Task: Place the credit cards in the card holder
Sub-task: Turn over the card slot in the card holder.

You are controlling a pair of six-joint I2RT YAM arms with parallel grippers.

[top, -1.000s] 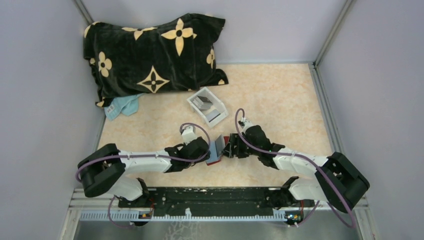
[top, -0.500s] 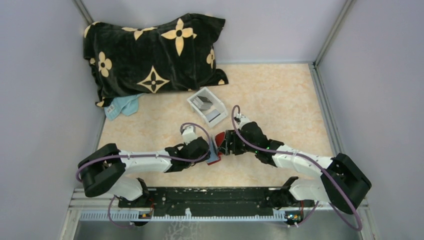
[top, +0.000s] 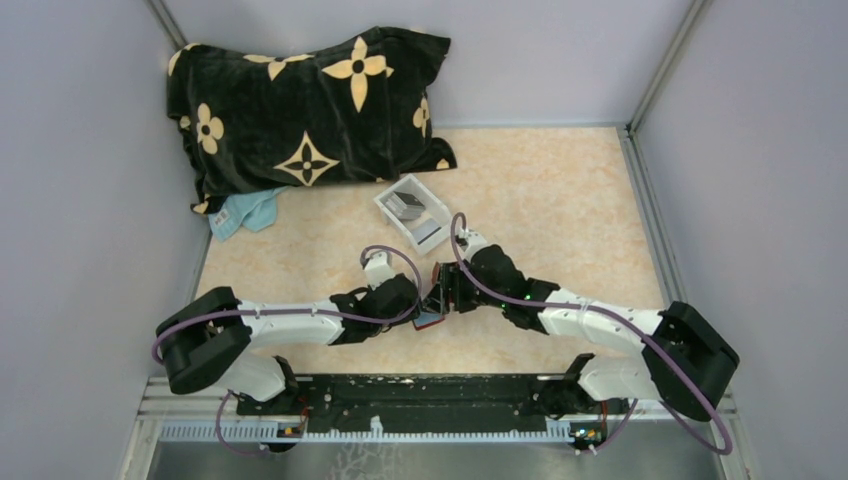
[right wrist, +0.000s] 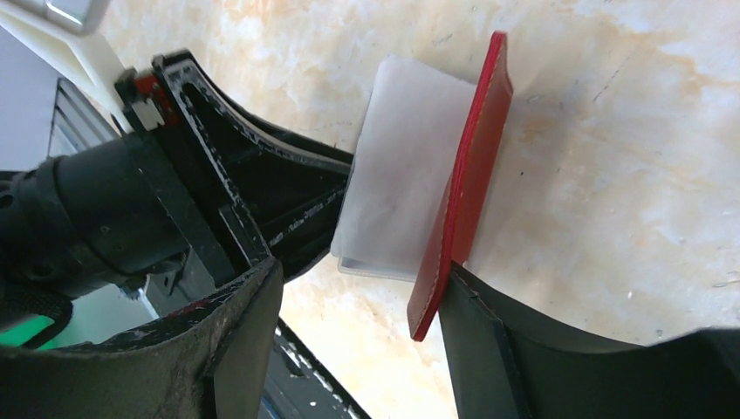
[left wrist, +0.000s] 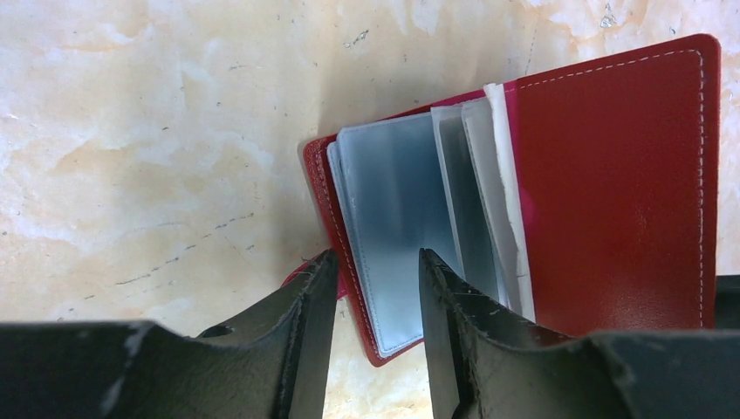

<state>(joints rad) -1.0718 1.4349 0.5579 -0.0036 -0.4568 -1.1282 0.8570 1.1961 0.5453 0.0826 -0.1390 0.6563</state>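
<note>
My left gripper (left wrist: 377, 262) straddles the card holder (left wrist: 611, 175) at its lower-left corner; pinching or not, I can't tell. My right gripper (right wrist: 362, 271) gapes wide, the holder's raised red cover leaning on one finger.

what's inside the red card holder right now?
Clear plastic sleeves, fanned open inside the card holder; no card visible in them. The left gripper covers their lower ends.

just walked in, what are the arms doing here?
Both arms are at the red card holder, mid-table. The left gripper straddles a corner of the flat cover and clear sleeves, jaws apart. The right gripper, also open, has the other cover standing on edge against one finger. Neither gripper holds a card.
</note>
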